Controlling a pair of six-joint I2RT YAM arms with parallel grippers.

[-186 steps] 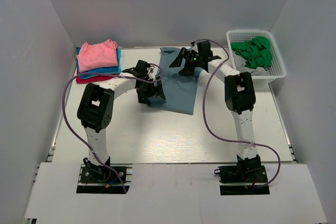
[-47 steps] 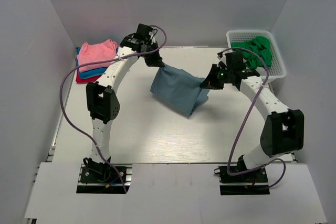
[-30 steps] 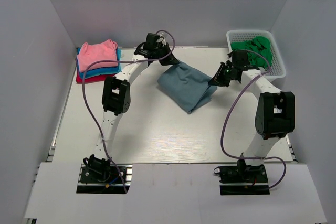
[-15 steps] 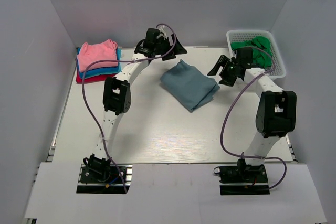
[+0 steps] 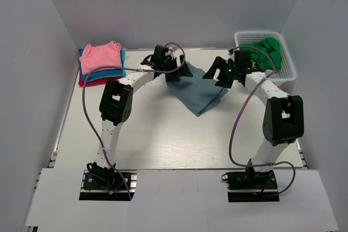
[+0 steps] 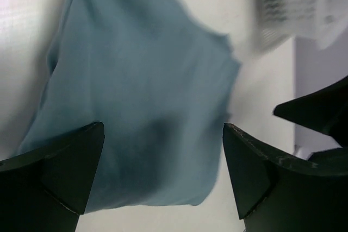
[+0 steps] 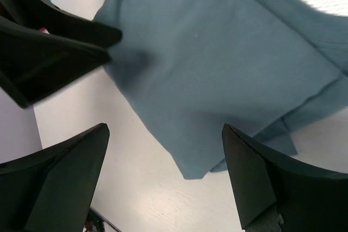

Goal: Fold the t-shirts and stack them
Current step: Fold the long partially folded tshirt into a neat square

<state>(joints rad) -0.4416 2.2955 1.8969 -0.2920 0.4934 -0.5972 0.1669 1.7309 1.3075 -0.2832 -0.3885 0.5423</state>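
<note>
The left end effector (image 5: 178, 71) hangs with its two fingers (image 6: 60, 169) spread wide and nothing between them. It sits just above the far left end of the slate-blue t-shirt (image 5: 198, 95). The right end effector (image 5: 214, 73) is likewise spread apart and empty, its fingers (image 7: 269, 180) over the far right edge of the same shirt. The two end effectors face each other across the cloth, near but not touching.

The slate-blue t-shirt is one of four t-shirts in view. It lies folded into a compact oblong on the white table (image 5: 163, 139), toward the far middle. Its long axis runs diagonally, from far left to near right. The cloth is plain and matte, mostly smooth on top. Layered edges step out at one corner in the right wrist view, where the folded plies overlap.

The other three shirts form one stack at the far left corner of the table. A pink t-shirt (image 5: 100, 54) lies on top, a bright blue t-shirt (image 5: 112, 72) under it, and a red t-shirt (image 5: 88, 81) at the bottom.

One white mesh basket (image 5: 286, 73) stands at the far right, holding a crumpled green cloth (image 5: 265, 52).
</note>
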